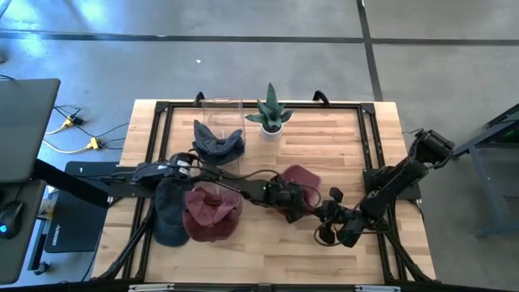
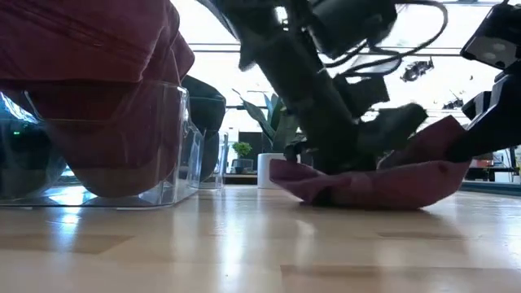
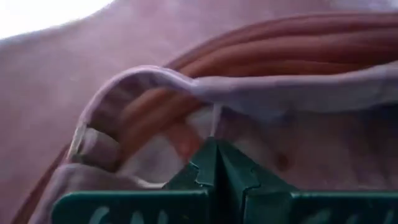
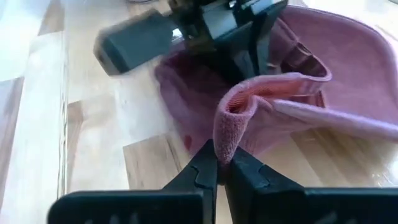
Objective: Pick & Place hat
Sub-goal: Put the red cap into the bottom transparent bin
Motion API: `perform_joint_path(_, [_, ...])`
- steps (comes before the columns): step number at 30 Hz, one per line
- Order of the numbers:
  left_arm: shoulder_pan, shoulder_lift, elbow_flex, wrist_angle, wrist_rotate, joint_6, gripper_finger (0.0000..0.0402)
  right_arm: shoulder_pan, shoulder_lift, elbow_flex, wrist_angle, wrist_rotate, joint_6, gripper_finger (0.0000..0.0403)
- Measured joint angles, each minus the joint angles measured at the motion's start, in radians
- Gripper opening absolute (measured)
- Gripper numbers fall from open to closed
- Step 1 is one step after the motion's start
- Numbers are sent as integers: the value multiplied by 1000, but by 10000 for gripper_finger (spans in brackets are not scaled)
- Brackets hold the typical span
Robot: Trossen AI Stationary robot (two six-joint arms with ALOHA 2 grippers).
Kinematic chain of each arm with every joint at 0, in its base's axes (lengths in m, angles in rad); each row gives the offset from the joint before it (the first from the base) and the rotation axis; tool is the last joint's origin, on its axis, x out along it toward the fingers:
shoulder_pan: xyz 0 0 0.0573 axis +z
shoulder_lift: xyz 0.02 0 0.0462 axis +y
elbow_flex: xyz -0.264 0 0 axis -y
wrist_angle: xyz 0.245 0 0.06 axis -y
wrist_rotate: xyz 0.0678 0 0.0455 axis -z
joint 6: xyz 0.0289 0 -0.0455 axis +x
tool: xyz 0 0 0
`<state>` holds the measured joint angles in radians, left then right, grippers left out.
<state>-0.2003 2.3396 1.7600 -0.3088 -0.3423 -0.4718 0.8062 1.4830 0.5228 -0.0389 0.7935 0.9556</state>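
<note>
A maroon hat [image 1: 302, 178] lies on the wooden table near its middle, also seen in the low view [image 2: 383, 183]. My left gripper [image 1: 285, 199] reaches in from the table's left and is shut over the hat's left side. My right gripper [image 1: 331, 204] comes in from the right and is shut on the hat's near right rim. The right wrist view shows the hat [image 4: 348, 68] spread on the wood, with my left gripper [image 4: 233, 28] at its far side. My left gripper [image 3: 216, 163] has its two fingers shut together in front of the hat's cloth and a pale-taped inner seam [image 3: 186, 134]. The cloth fills this view, so which layers the gripper holds, if any, cannot be told. The hat's underside rests on the table. My right gripper [image 4: 222, 167] pinches a folded-over piece of the hat's rim [image 4: 231, 118] between its two fingers, slanting down from the table's near right. The fold stands up above the fingers. The hat's body [image 4: 292, 134] lies on the wood beyond.
Clear bins at the table's left hold other hats: a dark blue one [image 1: 219, 142], a maroon one [image 1: 212, 212] and a dark one [image 1: 169, 215]. A small potted plant [image 1: 272, 120] stands near the far edge. Bare wood lies toward the near edge [image 1: 268, 255].
</note>
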Motion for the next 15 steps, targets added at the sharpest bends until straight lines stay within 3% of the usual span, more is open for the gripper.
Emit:
perform_joint_path(5, [8, 38, 4, 47, 94, 4, 1, 8, -32, 0, -16, -22, -45, 5])
perform_joint_path(11, [5, 44, 3, 69, 103, 3, 0, 55, -168, -1, -136, 18, 0, 6])
perform_joint_path(15, [4, 47, 2, 107, 106, -11, 0, 68, -213, -1, -193, -17, 53, 6])
